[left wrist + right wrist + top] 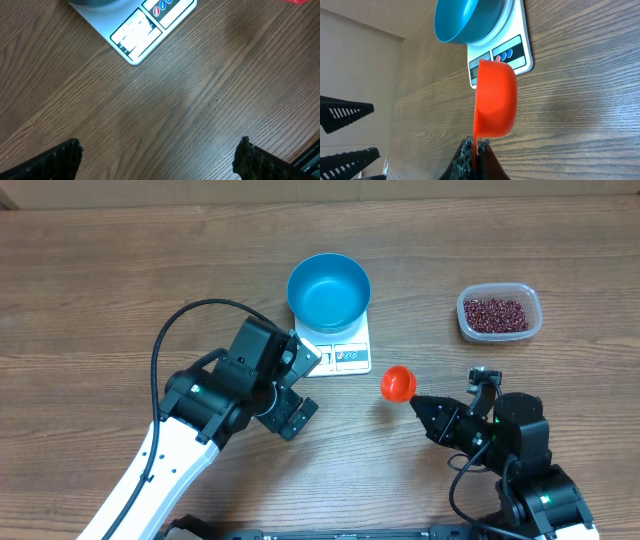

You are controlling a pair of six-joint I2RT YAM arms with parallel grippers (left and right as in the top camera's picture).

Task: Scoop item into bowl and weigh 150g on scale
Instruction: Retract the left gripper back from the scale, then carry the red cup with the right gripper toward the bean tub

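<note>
Left gripper point(303, 388), nearest the overhead lens on its raised arm, stands spread wide with nothing between its fingers. It hangs over bare wood just in front of the scale's front-left corner.

Wooden table point(100, 280): carries all task items; no spilled grains seen on it.

Right gripper point(418, 404): clenched on the thin handle of an orange-red scoop point(398, 383). It holds the scoop just off the scale's front-right corner, between the scale and the tub.

Blue bowl point(328, 292): seated on the rear of the scale, upright. Its interior shows plain blue, with no beans in it.

White kitchen scale point(345, 358): flat on the table, front panel facing the arms. The display cannot be read in any view.

Clear plastic tub point(463, 311): well apart to the right of the scale, holding the red-brown beans point(497, 314) in a shallow layer.

Scoop contents: no dark grains visible in the cup from above; judged empty.

Finding: setup is complete, with the bowl on the scale and the scoop in hand. Transfer has not begun. Outstanding are carrying the scoop to the tub, loading it, tipping into the bowl, repeating, and checking the reading against the target weight.
</note>
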